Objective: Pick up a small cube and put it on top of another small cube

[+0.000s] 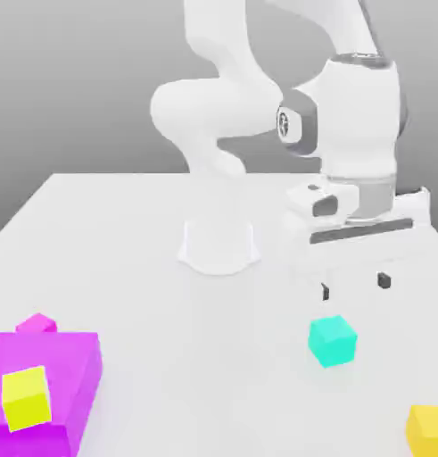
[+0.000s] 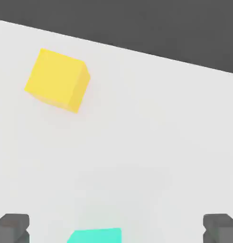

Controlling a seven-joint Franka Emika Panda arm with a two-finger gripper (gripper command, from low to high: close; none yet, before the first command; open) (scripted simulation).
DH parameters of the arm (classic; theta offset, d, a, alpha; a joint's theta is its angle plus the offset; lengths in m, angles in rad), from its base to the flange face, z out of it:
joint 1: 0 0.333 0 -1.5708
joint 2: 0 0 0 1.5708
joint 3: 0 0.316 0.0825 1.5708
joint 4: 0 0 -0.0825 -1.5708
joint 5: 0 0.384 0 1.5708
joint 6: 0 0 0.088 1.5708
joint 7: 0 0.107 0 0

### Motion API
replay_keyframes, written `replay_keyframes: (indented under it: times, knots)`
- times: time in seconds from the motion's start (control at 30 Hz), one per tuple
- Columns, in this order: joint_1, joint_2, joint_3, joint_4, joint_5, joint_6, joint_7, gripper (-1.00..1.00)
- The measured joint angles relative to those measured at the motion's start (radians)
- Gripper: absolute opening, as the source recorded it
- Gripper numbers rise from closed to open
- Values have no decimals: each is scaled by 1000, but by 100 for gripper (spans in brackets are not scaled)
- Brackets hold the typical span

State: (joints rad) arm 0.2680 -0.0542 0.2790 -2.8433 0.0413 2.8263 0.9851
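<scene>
The small turquoise cube [image 1: 333, 340] rests on the white table toward the exterior view's right front. My gripper [image 1: 354, 286] hangs open just above and slightly behind it, fingers pointing down, nothing between them. In the hand view the cube [image 2: 95, 235] peeks in between the two dark fingertips [image 2: 12, 228], which stand far apart. A small yellow cube [image 1: 26, 396] sits on top of a large magenta block [image 1: 72, 370]. Another small yellow cube [image 1: 429, 427] lies at the front right corner and appears again as the yellow cube [image 2: 57, 79] in the hand view.
A small magenta cube [image 1: 37, 324] sits just behind the large magenta block at the exterior view's left. The arm's white base [image 1: 219, 243] stands mid-table. The table's front edge [image 2: 137, 47] runs close beyond the yellow cube.
</scene>
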Motion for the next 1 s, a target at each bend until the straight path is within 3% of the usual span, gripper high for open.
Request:
replay_keyframes:
  times: [0.1,0.23,0.27,0.5,0.73,1.0]
  knots:
    - [7,115,-25,-8,-115,88,90,0]
    - [119,261,-165,16,-247,205,189,0]
    - [147,293,-196,22,-265,231,203,-100]
    - [153,299,-204,23,-272,237,209,-100]
    - [105,70,-101,-20,-60,53,53,-100]
    - [89,156,-97,230,-110,-117,-130,-100]
